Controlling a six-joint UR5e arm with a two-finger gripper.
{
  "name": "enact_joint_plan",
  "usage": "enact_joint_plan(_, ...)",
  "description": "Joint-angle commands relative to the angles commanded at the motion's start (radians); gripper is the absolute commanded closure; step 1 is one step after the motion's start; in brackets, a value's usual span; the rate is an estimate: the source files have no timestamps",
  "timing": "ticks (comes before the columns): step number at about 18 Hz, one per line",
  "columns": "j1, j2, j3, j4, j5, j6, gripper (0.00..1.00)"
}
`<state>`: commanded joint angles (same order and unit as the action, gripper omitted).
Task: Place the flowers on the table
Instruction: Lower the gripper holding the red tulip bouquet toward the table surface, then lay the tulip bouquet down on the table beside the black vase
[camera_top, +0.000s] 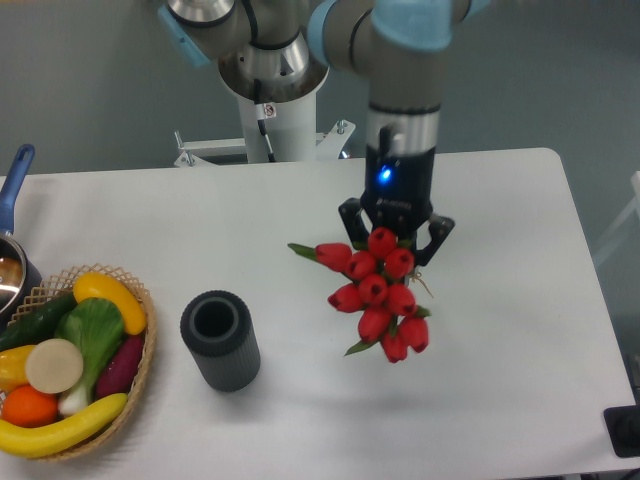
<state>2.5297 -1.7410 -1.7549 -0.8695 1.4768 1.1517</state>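
The flowers (375, 293) are a bunch of red closed tulips with a few green leaves, held in the air over the right half of the white table (500, 330). My gripper (396, 238) points down from above and is shut on the bunch's upper end. The stems are hidden behind the blooms and the fingers. The blooms hang toward the camera, and a soft shadow lies on the table beneath them. I cannot tell how high the bunch is above the surface.
A dark grey cylindrical vase (220, 340) stands upright left of the flowers. A wicker basket (139, 365) with fruit and vegetables sits at the front left edge. A pot with a blue handle (12, 190) is at the far left.
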Motion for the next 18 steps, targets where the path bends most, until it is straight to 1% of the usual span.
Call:
enact_joint_plan(1, -0.006, -0.006, 0.0, -0.022, 0.045, 0.022, 0.62)
enact_joint_plan(3, -0.023, -0.035, -0.009, -0.043, 0.118, 0.026, 0.62)
enact_joint_plan(5, -0.043, -0.073, -0.025, -0.049, 0.204, 0.029, 0.62)
enact_joint_plan(8, -0.077, -0.149, -0.015, -0.049, 0.307, 0.028, 0.62)
enact_joint_plan(12, -0.104, -0.228, -0.005, -0.04, 0.396, 0.025, 0.62)
enact_joint_plan(16, -0.114, -0.262, -0.002, -0.039, 0.409, 0.016, 0.62)
enact_joint_plan(17, -0.118, -0.265, -0.002, -0.039, 0.409, 0.016, 0.61)
enact_joint_plan(18, -0.118, -0.27, -0.003, -0.039, 0.405, 0.016, 0.58)
